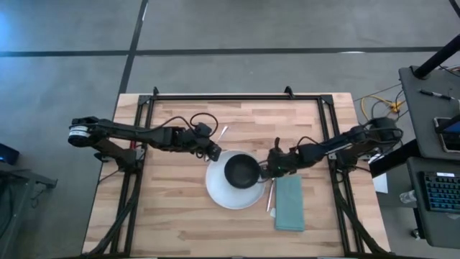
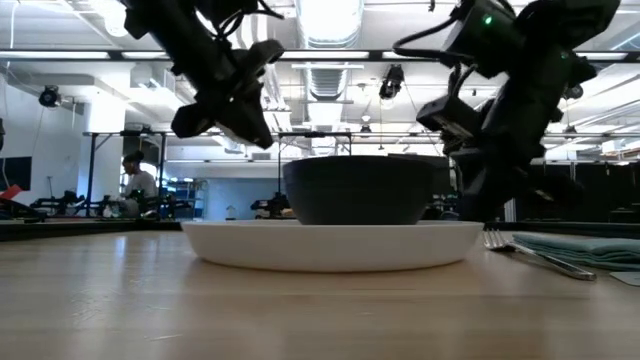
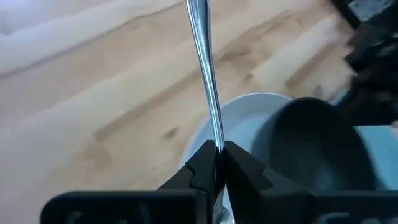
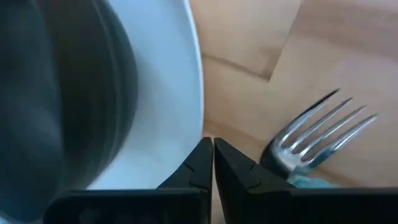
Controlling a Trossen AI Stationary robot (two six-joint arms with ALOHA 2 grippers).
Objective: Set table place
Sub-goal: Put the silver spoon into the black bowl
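Note:
A round white plate (image 1: pixel 219 193) lies on the table (image 1: pixel 172 216) with a black bowl (image 1: pixel 241 171) standing on it. A teal napkin (image 1: pixel 289 203) lies right of the plate, and a fork (image 1: pixel 270 196) lies between them, its tines (image 4: pixel 323 127) toward the far edge. My left gripper (image 1: pixel 214 152) hangs above the plate's far left rim, shut on a silver spoon (image 1: pixel 224 132). My right gripper (image 1: pixel 272 167) is shut and empty at the plate's right rim (image 4: pixel 196 93), beside the bowl. My left gripper pinches the spoon's thin handle (image 3: pixel 215 140) between its two fingers. The free length of the handle (image 3: pixel 200 50) runs on past the fingertips toward the table's far edge. The low view shows the gripper (image 2: pixel 258 135) well above the table. The gripper hides the spoon's bowl end.
The table's black frame rails (image 1: pixel 144 108) run along the far edge and both sides, under the arms. Bare wood lies left of the plate and along the near edge. People and benches show in the room behind (image 2: pixel 130 180).

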